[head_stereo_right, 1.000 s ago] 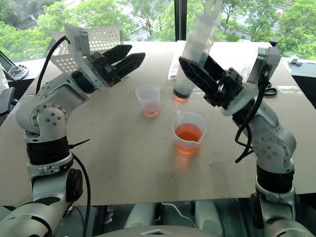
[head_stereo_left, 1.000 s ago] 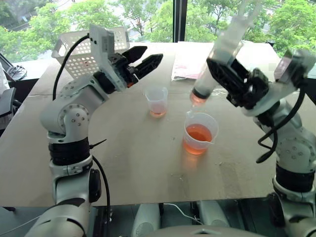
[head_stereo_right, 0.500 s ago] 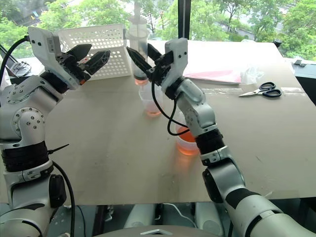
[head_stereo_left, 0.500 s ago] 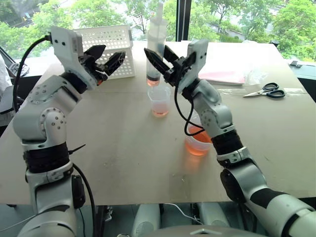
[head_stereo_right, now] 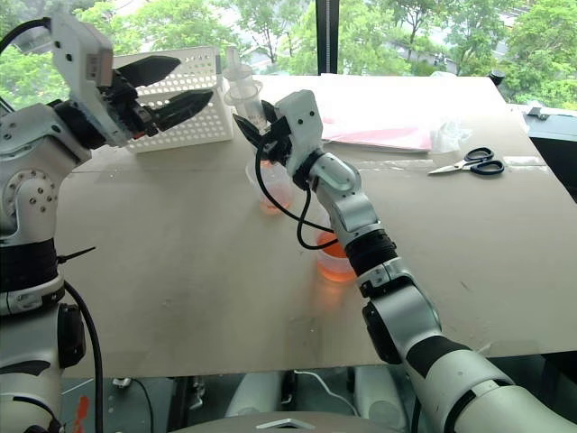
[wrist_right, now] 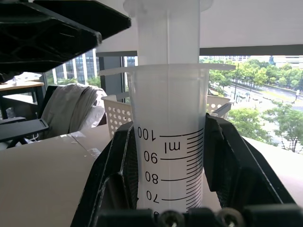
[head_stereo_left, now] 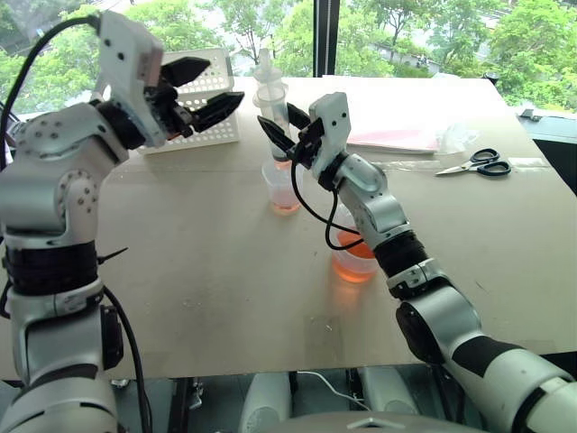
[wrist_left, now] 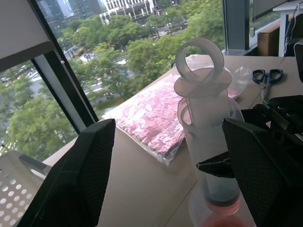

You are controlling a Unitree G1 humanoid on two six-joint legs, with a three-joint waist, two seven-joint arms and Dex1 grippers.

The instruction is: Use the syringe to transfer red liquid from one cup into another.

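Holding syringe (head_stereo_left: 275, 108) upright, right pincer (head_stereo_left: 285, 133) clamped (over narrow cup (head_stereo_left: 285, 188)); left pincer (head_stereo_left: 206, 87) spread, empty.

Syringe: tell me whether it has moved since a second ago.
Yes. The syringe, gripped by the right gripper, went from above the spouted beaker leftward to stand over the narrow cup.

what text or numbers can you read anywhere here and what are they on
"100", "90", "80", "70": graduation numbers down the barrel of the syringe, clamped by the right gripper.
"ml": beside the 100 mark on the same barrel.
Lower numbers are hidden behind the jaws.
No other text is readable.
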